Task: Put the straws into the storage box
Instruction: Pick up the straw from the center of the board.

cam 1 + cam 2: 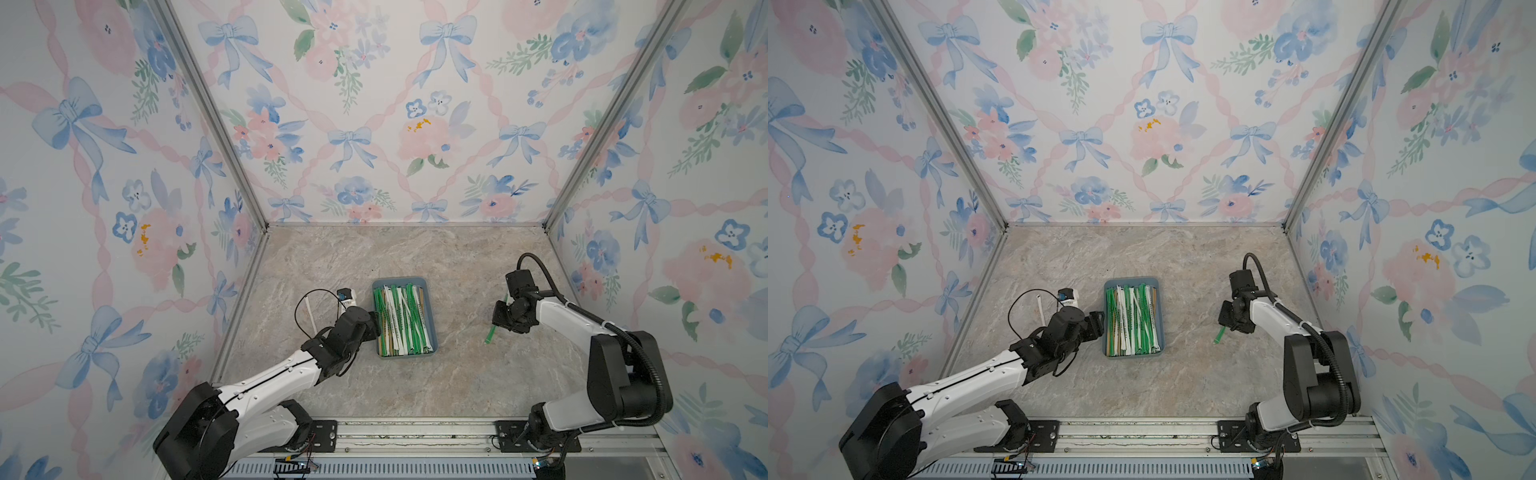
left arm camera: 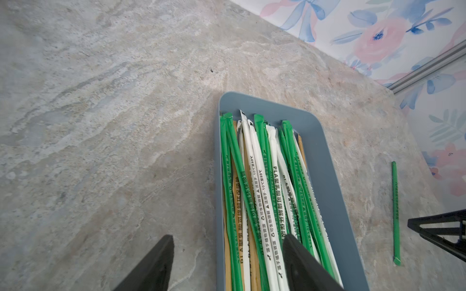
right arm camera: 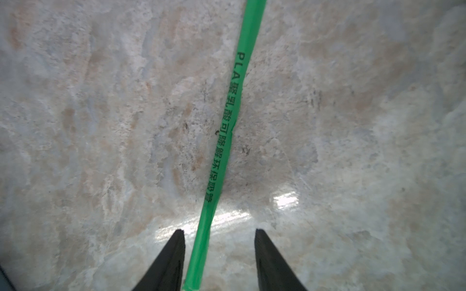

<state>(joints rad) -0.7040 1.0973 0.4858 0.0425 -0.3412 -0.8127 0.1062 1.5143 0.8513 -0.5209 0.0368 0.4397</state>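
The right tool (image 3: 219, 230) is hovering low over the bench (image 3: 100, 126) with its jaws standing apart and nothing clamped. The loose green straw (image 3: 228, 131) is lying flat on the bench, passing between the two fingers and running straight out ahead of the tool. It is sitting nearer one finger than the other; contact with that finger cannot be told. Its long axis is lying across the closing direction, so a squeeze should be meeting it side-on.

The left tool (image 2: 228, 236) is released and empty, jaws standing wide. One finger is hanging over bare bench and the other over the straws (image 2: 264, 191) packed lengthwise in the storage box (image 2: 325, 163), so this tool is straddling the box's long wall. From here the green straw is lying well off across the box.

In both top views the green straw (image 1: 491, 334) is resting apart from the box, roughly parallel to its length. The right arm is plainly the nearer one. A white straw (image 1: 311, 311) is lying on the bench on the far side of the left arm from the box.

Judgement: most straws are boxed, with two strays remaining. Closing the right tool looks like the next step. A thin wrapper on hard bench may be sliding sideways before it is pinched.
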